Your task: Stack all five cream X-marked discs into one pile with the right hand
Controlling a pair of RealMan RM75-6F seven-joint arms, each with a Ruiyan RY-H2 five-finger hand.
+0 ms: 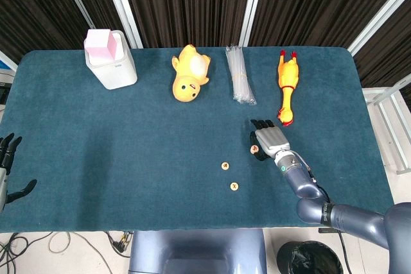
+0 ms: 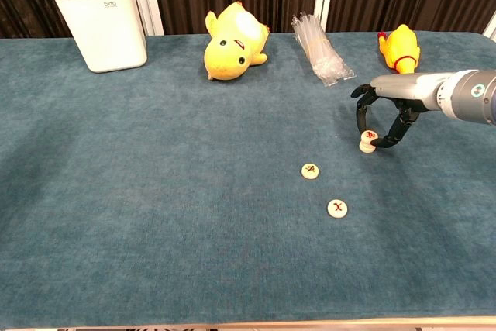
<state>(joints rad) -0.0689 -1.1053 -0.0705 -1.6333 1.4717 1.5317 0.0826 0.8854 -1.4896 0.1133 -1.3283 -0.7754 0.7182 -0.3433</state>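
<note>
- At the table's far left edge, the left hand (image 1: 9, 170) hung with fingers spread, holding nothing.
- Two loose discs (image 2: 311, 170) (image 2: 337, 208) lay flat mid-table, apart.
- Right of them, the right hand (image 2: 382, 118) arched over the short pile (image 2: 368, 141), fingertips at its sides; actual grip could not be confirmed.
</note>
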